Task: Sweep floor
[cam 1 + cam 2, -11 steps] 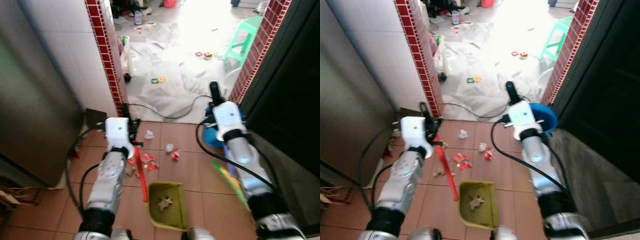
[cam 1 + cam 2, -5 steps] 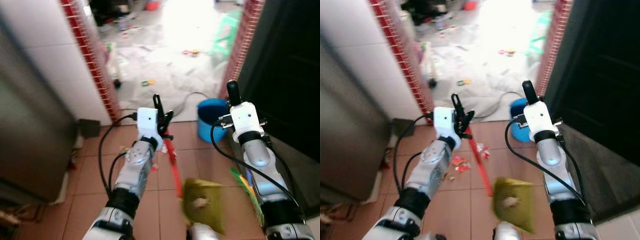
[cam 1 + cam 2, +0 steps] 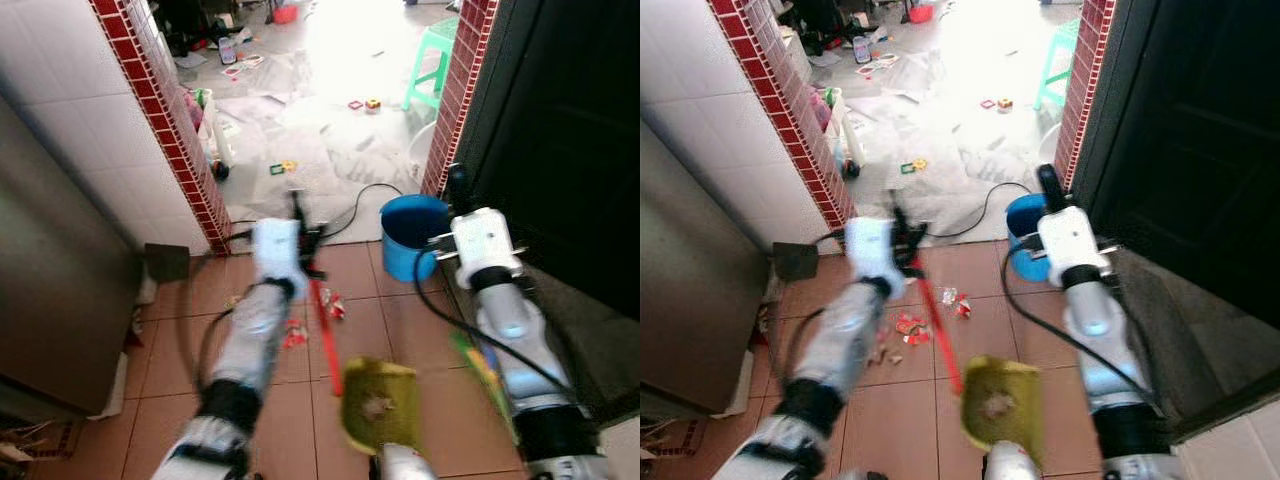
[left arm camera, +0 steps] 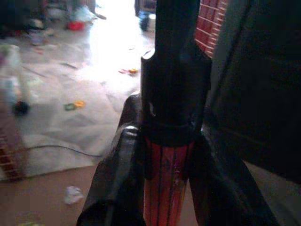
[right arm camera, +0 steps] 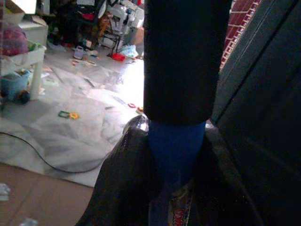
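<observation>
Floor of terracotta tiles: blue bucket at 1 o'clock, contents unseen. Green dustpan at 6 o'clock holds crumpled scraps. Left claw clamps its red handle; right claw grips the blue-handled broom. Wrappers lie at 11 o'clock of the dustpan.

A lived-in home, seen at a doorway between rooms. Near is a terracotta tile floor with white wall tiles edged in red brick trim. Far beyond lies a bright room with a green plastic stool and scattered toys.
</observation>
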Available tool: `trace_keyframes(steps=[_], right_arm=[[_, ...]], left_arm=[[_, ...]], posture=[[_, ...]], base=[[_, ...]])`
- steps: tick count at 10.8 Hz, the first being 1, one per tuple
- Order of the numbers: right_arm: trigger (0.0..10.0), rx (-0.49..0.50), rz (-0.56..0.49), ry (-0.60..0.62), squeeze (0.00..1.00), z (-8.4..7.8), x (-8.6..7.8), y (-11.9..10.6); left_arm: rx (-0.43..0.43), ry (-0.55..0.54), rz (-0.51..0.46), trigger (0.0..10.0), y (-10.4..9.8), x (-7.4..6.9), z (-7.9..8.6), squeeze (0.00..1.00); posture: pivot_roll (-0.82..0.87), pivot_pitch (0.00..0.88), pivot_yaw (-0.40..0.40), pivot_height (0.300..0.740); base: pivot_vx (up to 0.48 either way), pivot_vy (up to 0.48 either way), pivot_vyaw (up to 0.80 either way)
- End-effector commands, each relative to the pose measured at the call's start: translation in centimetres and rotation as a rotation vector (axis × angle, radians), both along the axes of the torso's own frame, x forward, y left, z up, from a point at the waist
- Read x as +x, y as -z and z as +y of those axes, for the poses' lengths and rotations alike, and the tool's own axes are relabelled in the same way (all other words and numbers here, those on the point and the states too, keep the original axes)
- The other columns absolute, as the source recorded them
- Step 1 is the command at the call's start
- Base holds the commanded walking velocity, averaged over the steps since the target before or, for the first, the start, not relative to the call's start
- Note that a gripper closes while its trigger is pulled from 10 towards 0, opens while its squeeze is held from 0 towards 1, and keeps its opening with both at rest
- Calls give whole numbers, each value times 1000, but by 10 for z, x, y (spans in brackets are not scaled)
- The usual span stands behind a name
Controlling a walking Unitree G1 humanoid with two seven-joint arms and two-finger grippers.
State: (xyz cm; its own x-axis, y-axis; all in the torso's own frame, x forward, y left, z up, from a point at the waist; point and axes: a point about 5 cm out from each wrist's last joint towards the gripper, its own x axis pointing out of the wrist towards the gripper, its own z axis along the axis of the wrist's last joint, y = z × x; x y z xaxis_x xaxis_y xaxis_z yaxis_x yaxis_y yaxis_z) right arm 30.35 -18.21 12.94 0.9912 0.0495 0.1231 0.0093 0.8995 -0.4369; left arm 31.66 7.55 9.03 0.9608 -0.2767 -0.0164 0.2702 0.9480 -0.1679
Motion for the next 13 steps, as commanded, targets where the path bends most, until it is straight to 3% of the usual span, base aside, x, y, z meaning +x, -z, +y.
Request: trace_keyframes(steps=[1, 2, 5, 10, 13], right_arm=[[10000, -5, -46, -4, 0, 2, 1, -9], [10000, 41, -20, 55, 0, -9, -6, -3], [10000, 82, 20, 125, 0, -21, -19, 10], [10000, 116, 2, 100, 0, -3, -1, 9], [10000, 84, 9, 27, 0, 3, 8, 5]], left_arm=[[-11, -64, -98, 10000, -17, 2, 17, 0], [9, -110, -110, 10000, -13, -6, 35, 0], [55, -131, -87, 10000, -1, -23, 52, 0], [78, -91, -81, 10000, -4, -24, 49, 0], [56, -146, -82, 10000, -4, -27, 50, 0]], posture=[[-276, 0, 81, 740], [-266, 0, 84, 740], [-258, 0, 92, 740], [-236, 0, 129, 740], [-184, 0, 54, 740]], base=[[0, 0, 0], [0, 0, 0], [0, 0, 0], [0, 0, 0], [0, 0, 0]])
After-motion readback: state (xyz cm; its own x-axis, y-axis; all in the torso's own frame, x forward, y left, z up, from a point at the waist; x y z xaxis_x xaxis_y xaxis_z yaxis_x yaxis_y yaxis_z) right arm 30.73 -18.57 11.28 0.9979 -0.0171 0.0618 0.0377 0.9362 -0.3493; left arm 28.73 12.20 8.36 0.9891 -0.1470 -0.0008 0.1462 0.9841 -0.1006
